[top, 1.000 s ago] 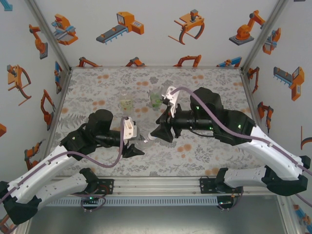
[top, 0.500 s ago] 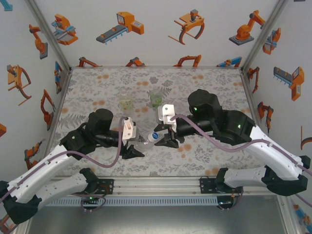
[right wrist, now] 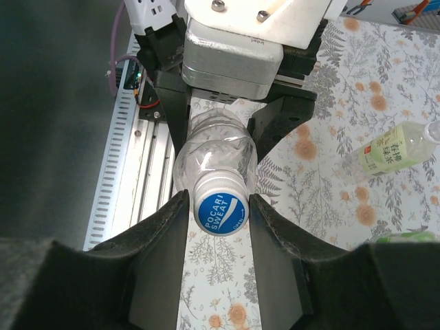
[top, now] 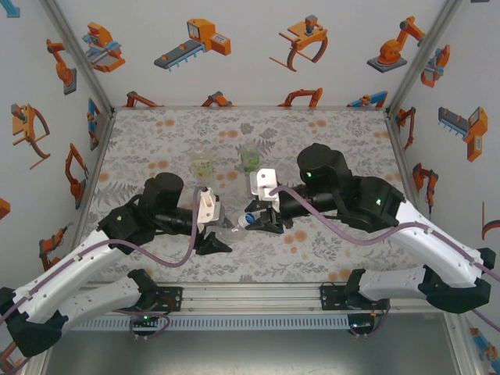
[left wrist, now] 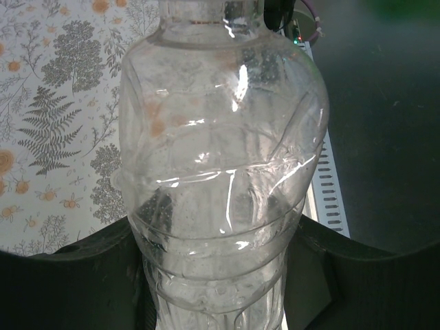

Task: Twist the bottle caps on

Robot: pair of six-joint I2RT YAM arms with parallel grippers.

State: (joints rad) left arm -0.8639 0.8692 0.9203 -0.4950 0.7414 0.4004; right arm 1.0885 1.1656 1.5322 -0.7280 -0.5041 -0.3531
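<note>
**Held item.** The colourless bottle (left wrist: 220, 172) is off the worktop (top: 328, 133), near its middle. It is held tilted between the two arms, with its neck pointing up and to the right. The left tool (top: 219, 237) is clamped narrow around the bottle's body.

**Cap.** A blue-topped cap (right wrist: 220, 212) marked "Pocari Sweat" sits on the neck of this bottle. The right wrist view looks at it end-on.

**Change noted.** A second ago the right tool (right wrist: 218, 205) stood rotated and a little farther out, with its jaws wider. It has since swung in line with the neck and narrowed to the cap's width. One finger now lies against each side of the cap. The fingers appear to touch it, but how firmly they bear on it cannot be confirmed from this angle.

**Meaning for the task.** In my judgement the grip for turning has only now been taken and the twist has not begun. How far the thread is engaged is not visible.

**Outstanding.** The green bottle (top: 250, 160) and the pale yellow-green bottle (top: 202, 166) stand beyond the arms, apart from both tools.
</note>
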